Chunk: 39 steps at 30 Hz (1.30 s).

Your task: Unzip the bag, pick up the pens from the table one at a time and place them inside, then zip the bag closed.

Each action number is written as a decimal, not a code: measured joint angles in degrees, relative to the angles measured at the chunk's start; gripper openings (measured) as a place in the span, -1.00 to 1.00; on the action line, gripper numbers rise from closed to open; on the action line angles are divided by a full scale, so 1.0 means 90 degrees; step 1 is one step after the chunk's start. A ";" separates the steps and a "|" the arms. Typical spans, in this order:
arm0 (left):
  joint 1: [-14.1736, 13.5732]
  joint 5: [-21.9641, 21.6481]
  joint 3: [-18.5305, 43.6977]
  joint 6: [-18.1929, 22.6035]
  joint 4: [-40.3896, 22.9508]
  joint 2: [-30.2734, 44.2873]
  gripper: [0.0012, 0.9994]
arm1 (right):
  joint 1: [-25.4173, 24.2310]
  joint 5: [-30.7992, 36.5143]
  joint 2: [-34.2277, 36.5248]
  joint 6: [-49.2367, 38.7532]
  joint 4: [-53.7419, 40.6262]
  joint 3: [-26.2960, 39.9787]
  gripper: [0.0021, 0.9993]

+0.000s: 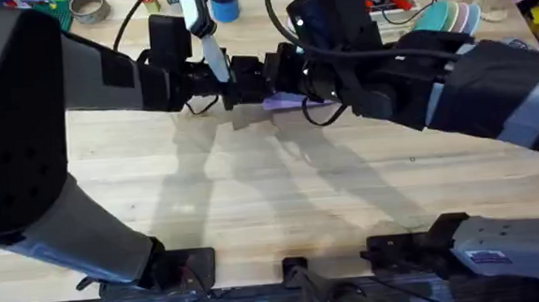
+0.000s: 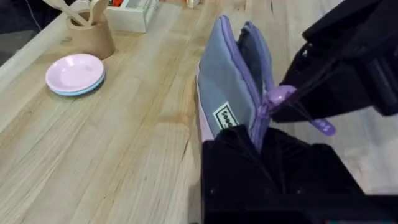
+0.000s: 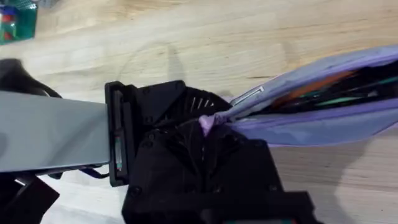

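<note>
While both hands (image 1: pixel 246 77) pinch its end, the bag (image 2: pixel 233 93) stands edgewise, zipper up.

A lavender bag (image 2: pixel 233 87) stands on its edge on the wooden table (image 2: pixel 112 155), its zipper mouth gaping at the far end. The left gripper (image 2: pixel 261 152) clamps the near end; the right gripper (image 2: pixel 292 102) pinches the purple zipper pull (image 2: pixel 280 96). Stacked pink and light blue plates (image 2: pixel 76 73) and a tan cup (image 2: pixel 90 34) sit well apart.
</note>
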 joint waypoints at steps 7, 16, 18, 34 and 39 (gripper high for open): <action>0.0000 -0.0023 0.0000 0.0000 -0.0002 0.0000 -0.92 | -0.0069 -0.0029 0.0000 -0.0001 -0.0110 0.0000 -0.94; -0.0005 -0.0165 0.0000 0.0000 -0.0017 0.0000 -0.92 | -0.0870 -0.0226 -0.0068 -0.0034 -0.0385 0.0000 -0.94; -0.0005 -0.0185 0.0000 0.0000 -0.0017 0.0000 -0.92 | -0.1028 -0.0249 -0.0070 -0.0051 -0.0480 0.0000 -0.94; -0.0005 -0.0223 0.0000 0.0000 -0.0017 0.0000 -0.91 | -0.2748 -0.0348 -0.0070 -0.0741 -0.0790 0.0000 -0.94; -0.0041 -0.0207 0.0000 0.0000 -0.0019 0.0000 -0.91 | -0.3062 -0.0473 -0.0070 -0.0886 -0.0905 0.0000 -0.94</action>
